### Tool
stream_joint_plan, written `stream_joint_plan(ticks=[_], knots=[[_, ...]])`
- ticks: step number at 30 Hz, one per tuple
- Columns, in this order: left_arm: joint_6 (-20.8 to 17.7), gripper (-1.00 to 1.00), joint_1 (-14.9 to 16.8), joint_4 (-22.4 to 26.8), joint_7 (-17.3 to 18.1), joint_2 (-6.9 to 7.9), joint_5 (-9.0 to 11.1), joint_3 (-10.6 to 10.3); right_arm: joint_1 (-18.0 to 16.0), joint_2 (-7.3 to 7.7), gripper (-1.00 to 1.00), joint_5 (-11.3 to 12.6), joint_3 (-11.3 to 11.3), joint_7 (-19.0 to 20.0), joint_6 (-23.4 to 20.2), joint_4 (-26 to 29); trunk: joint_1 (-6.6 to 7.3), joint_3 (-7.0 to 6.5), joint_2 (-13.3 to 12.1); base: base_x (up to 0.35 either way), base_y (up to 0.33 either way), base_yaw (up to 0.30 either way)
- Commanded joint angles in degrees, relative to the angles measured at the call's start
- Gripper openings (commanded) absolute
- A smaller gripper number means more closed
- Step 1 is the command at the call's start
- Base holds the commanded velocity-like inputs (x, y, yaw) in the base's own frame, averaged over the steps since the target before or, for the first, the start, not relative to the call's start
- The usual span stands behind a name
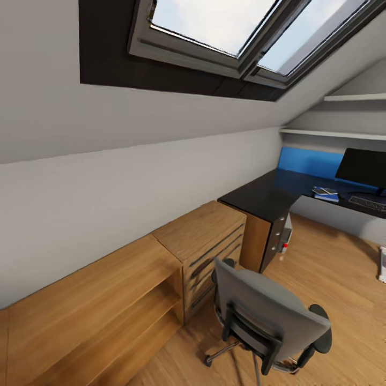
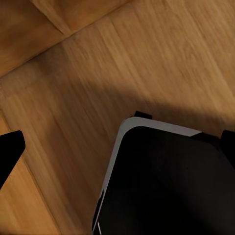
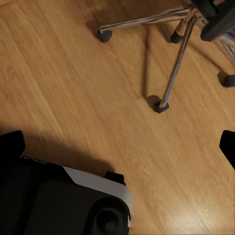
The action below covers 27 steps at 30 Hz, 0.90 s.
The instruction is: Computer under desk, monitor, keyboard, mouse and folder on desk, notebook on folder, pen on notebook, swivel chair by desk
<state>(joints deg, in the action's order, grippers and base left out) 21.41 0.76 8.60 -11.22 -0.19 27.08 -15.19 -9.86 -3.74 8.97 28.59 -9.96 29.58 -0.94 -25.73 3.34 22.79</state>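
The swivel chair (image 1: 268, 313) stands on the wood floor with its grey back toward me, apart from the desk (image 1: 262, 197). On the black desk top at the far right are the monitor (image 1: 362, 167), the keyboard (image 1: 368, 202) in front of it, and the blue folder (image 1: 327, 197) with the grey notebook (image 1: 323, 190) on it. The pen and mouse are too small to make out. A pale box at the right edge may be the computer (image 1: 382, 264). My left gripper (image 2: 117, 144) and right gripper (image 3: 120, 144) hang open over the floor, holding nothing. The chair's chrome base (image 3: 169, 68) is in the right wrist view.
A wooden cabinet (image 1: 209, 241) with bar handles stands against the wall beside the desk, and a low wooden shelf unit (image 1: 91, 311) is left of it. The sloped ceiling with a skylight (image 1: 230, 27) hangs overhead. My own dark base (image 2: 166, 181) shows under both wrists.
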Motion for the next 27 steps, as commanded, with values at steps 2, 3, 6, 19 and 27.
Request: stream_joint_plan(ticks=[2,3,6,19,27], knots=[[0.1,1.00,0.0,0.0,-0.4,0.01,0.2,-0.5,-0.1,-0.04,1.00,0.5,0.5,-0.1,0.2,-0.1,-0.05,0.20,0.1,0.135,0.231,-0.265],[0.1,1.00,0.0,0.0,-0.4,0.01,0.2,-0.5,-0.1,-0.04,1.00,0.5,0.5,-0.1,0.2,-0.1,-0.05,0.24,0.1,0.098,0.166,-0.265],[0.1,1.00,0.0,0.0,-0.4,-0.02,0.2,-0.5,-0.1,-0.04,1.00,0.5,0.5,-0.1,0.2,-0.1,-0.05,0.34,0.1,0.051,0.086,-0.266],[0.1,1.00,0.0,0.0,-0.4,-0.01,0.1,-0.5,-0.1,-0.04,1.00,0.4,0.5,-0.1,0.2,-0.1,-0.05,0.75,0.1,0.041,0.072,-0.270],[0.1,1.00,0.0,0.0,-0.4,0.01,0.2,-0.5,-0.1,-0.04,1.00,0.4,0.5,-0.1,0.2,-0.1,-0.05,0.96,0.1,0.136,0.207,-0.272]])
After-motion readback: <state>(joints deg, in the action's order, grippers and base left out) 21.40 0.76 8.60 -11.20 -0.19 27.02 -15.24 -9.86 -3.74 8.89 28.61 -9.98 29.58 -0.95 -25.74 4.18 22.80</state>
